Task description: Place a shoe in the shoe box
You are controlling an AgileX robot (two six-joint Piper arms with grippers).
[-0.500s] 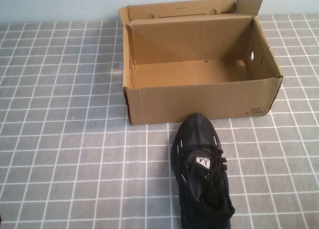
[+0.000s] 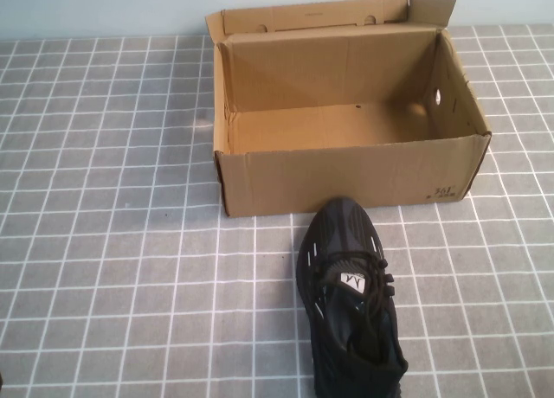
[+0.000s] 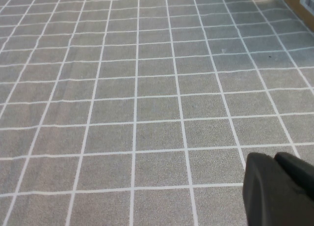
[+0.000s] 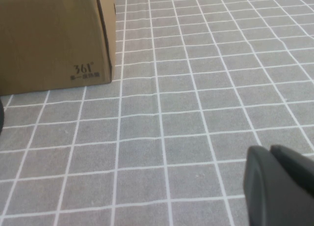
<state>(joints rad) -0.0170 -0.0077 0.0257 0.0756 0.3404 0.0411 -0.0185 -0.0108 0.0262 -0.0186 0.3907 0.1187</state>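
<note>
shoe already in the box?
No, the shoe lies on the gridded table in front of the open, empty shoe box.

1. The shoe (image 2: 351,298) is cut off at its heel by the lower edge of the high view, so the back end cannot be seen.
2. In the right wrist view only a dark sliver of the shoe shows, just beside the shoe box (image 4: 54,39).
3. The shoe box runs past that view's edge; only one corner face with small print shows, and the line under "361" is too small to read.
4. The left gripper (image 3: 282,189) and right gripper (image 4: 279,184) appear only as cropped dark tips above the worktop (image 3: 147,103).
5. Neither arm appears in the high view.
</note>
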